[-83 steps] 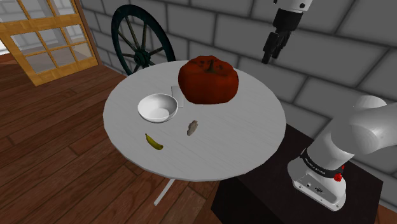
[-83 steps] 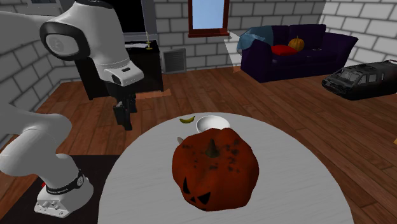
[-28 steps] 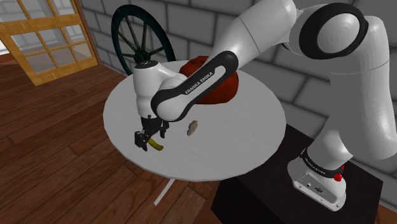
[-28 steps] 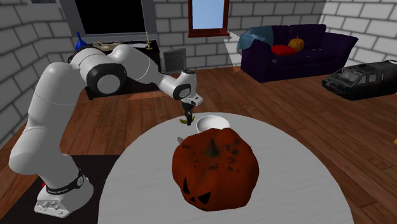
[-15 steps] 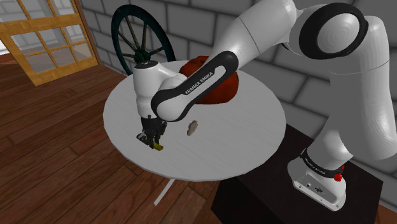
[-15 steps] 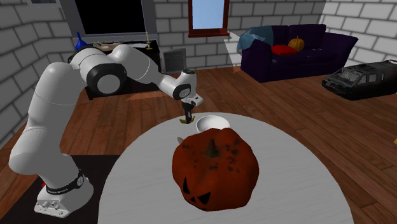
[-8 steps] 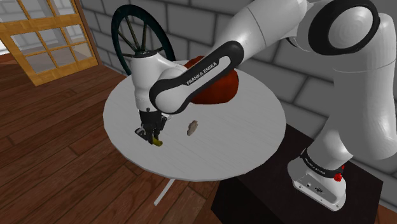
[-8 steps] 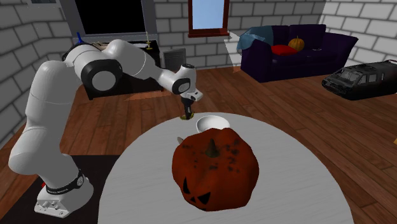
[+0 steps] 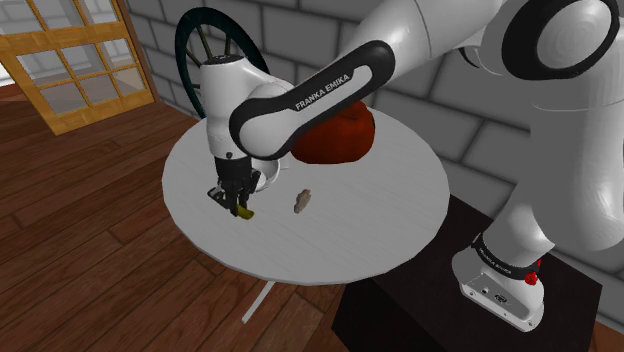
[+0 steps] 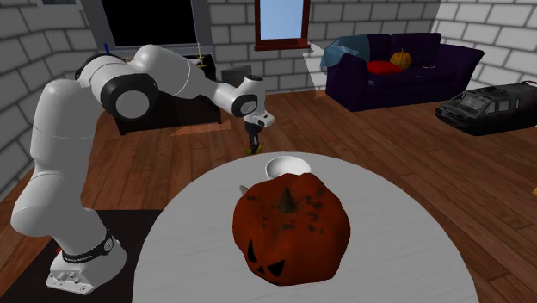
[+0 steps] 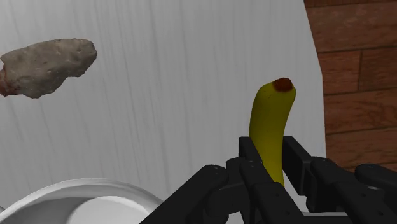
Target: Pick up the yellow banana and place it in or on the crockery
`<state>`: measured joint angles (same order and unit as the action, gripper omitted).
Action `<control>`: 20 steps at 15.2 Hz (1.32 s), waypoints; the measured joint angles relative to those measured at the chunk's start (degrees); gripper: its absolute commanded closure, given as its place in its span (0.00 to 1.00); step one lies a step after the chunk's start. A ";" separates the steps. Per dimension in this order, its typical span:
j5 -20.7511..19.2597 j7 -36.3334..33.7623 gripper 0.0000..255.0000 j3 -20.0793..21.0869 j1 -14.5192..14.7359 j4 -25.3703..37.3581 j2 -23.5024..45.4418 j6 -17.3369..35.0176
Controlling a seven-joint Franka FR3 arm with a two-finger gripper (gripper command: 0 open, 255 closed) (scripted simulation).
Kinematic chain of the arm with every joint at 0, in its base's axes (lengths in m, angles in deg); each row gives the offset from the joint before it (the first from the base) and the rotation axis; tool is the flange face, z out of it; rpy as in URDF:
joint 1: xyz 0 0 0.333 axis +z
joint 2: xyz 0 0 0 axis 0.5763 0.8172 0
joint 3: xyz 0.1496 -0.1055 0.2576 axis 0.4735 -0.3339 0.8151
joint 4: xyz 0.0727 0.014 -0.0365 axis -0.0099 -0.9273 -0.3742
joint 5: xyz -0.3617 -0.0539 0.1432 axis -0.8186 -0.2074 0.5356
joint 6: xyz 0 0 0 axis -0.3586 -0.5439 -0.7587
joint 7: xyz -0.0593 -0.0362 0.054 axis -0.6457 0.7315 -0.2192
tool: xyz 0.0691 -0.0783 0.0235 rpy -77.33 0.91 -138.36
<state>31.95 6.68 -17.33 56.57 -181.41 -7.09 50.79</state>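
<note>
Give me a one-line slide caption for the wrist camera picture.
Black gripper clasps a yellow banana over the white table, with a white bowl and grey lump nearby.

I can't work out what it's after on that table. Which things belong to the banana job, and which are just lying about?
Part of the job:
- banana, clasped in the hand
- white bowl, where it should go

Just lying about:
- pumpkin with a carved face
- grey lump
- wagon wheel behind the table
</note>
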 measured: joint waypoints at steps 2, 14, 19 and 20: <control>0.33 0.18 1.00 0.18 -0.22 0.29 -0.84 -1.09; 1.64 1.86 1.00 0.54 -1.50 5.17 -3.47 -8.51; 1.40 6.88 1.00 -1.09 -4.56 9.98 -0.41 -10.74; 1.15 7.72 1.00 -1.47 -4.91 11.92 0.87 -11.46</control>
<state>33.10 14.39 -18.80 51.66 -169.49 -6.22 39.32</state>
